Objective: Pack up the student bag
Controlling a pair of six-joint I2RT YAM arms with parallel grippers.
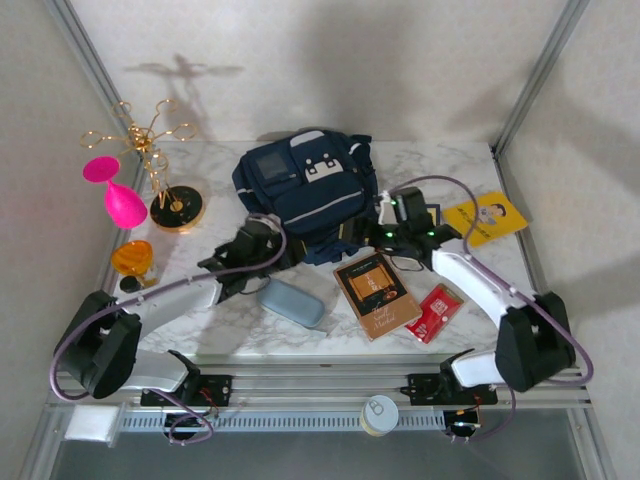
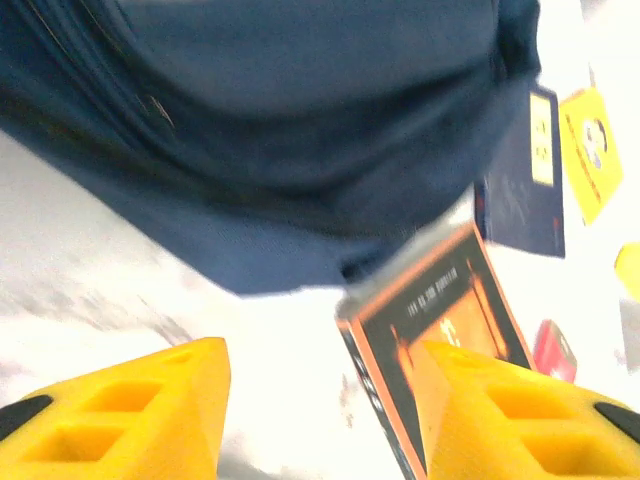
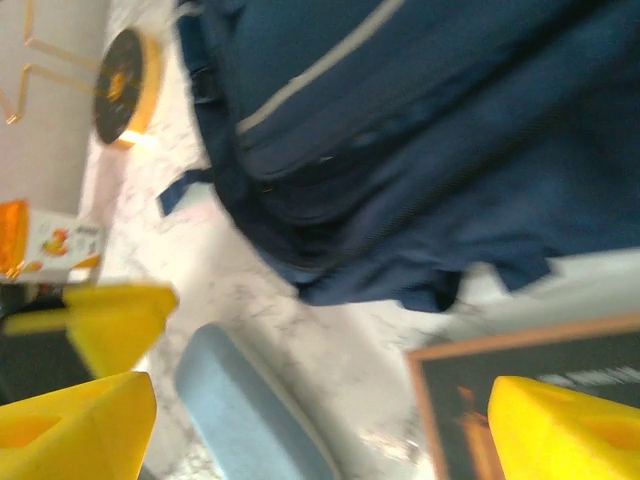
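Two grippers stand at the near edge of the student bag (image 1: 300, 185), which lies at the middle of the table toward its far side, front pocket up. The left gripper (image 1: 263, 228) is at its near-left corner and the right gripper (image 1: 388, 212) at its near-right side. In each wrist view the yellow fingers are spread apart with nothing between them, so both are empty. The step looks like taking hold of the bag's cloth to open or steady it. To do that well, each gripper should probably pinch only a fold of fabric near the hem, both sides at even height so the bag does not twist. They should also stay off the brown book (image 1: 377, 293), whose corner sits just beside that hem. Whether any compartment is unzipped cannot be told, and nothing shows inside the bag. The blue-grey case (image 1: 292, 302) lies closed on the marble, its contents hidden. A red packet (image 1: 435, 312) and a yellow card (image 1: 487, 218) also wait outside.
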